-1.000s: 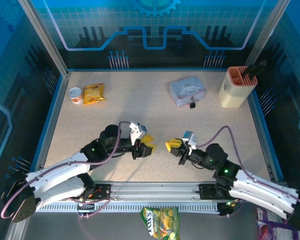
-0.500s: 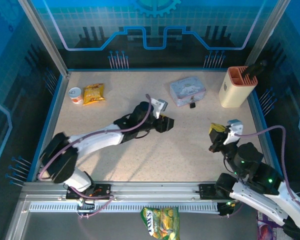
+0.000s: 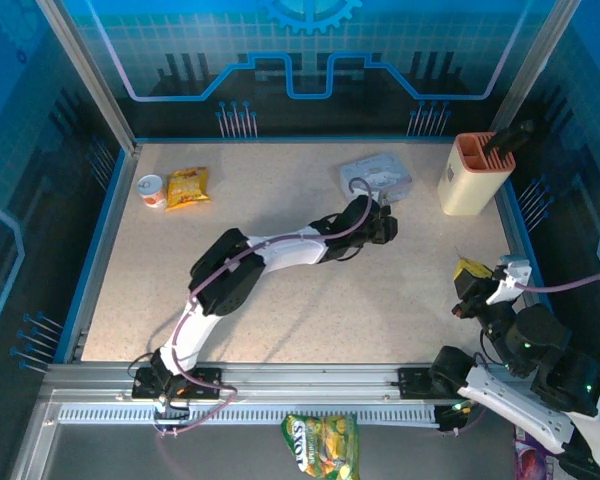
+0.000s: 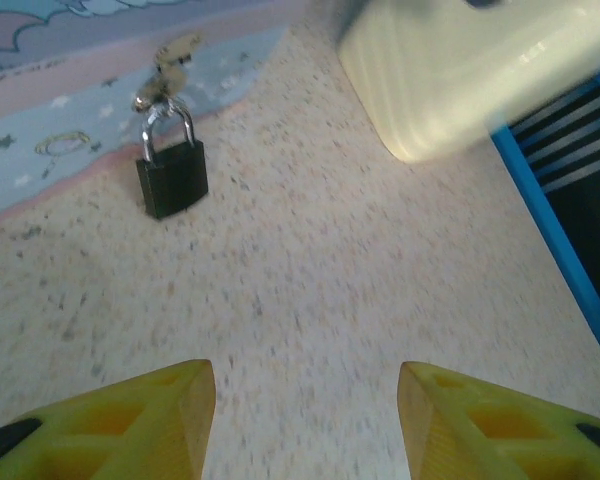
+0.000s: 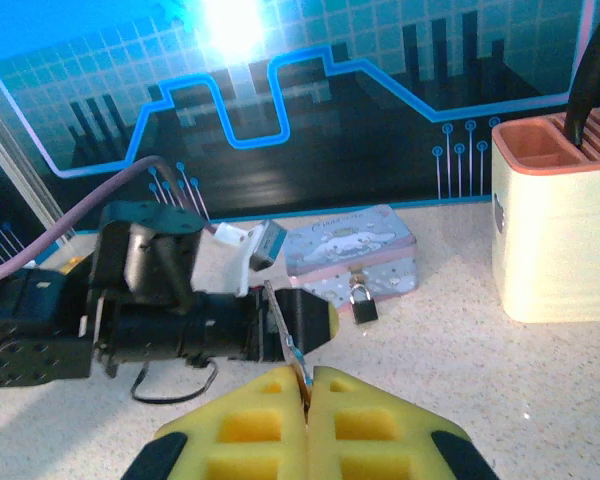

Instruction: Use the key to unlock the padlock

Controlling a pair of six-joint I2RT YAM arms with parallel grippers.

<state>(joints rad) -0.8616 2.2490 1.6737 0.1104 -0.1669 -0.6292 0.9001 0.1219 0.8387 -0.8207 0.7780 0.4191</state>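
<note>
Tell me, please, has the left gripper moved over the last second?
Yes: the left gripper has travelled toward the far side and rightward, closing up to the tin box, which it earlier sat well short of.

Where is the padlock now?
Left wrist view: the padlock hangs from the tin box latch at the far right of the table, left of the cream holder, ahead of the open left gripper.

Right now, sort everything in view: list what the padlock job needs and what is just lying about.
Job: padlock at the tin box clasp; key pinched in the shut right claw; open left claw facing the padlock.
Lying about: yellow snack bag; small cup; cream utensil holder; green snack packet.
</note>
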